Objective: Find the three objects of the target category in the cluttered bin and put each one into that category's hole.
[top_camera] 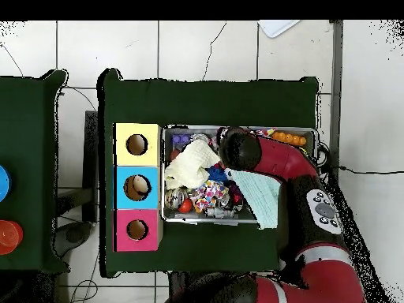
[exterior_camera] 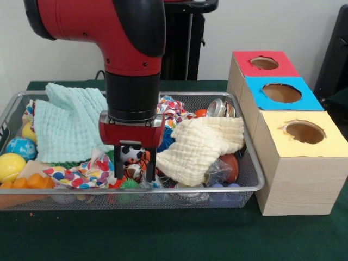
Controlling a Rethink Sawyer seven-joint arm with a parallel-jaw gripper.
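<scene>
no bottles show clearly; a crumpled clear plastic under the cream cloth may be one, judged buried so cloths must be searched through. the bin sits just beside the boxes, keeping the blue hole near. the gripper hangs low over the middle clutter, fingers apart and straddling a tiger toy, gripping nothing. a mint cloth covers the other end.

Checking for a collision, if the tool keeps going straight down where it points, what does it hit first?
Probably the tiger toy in the bin. The tool points straight down with its fingers open on either side of the toy. Depth is hard to judge, so the patterned cloth alongside might touch too.
</scene>
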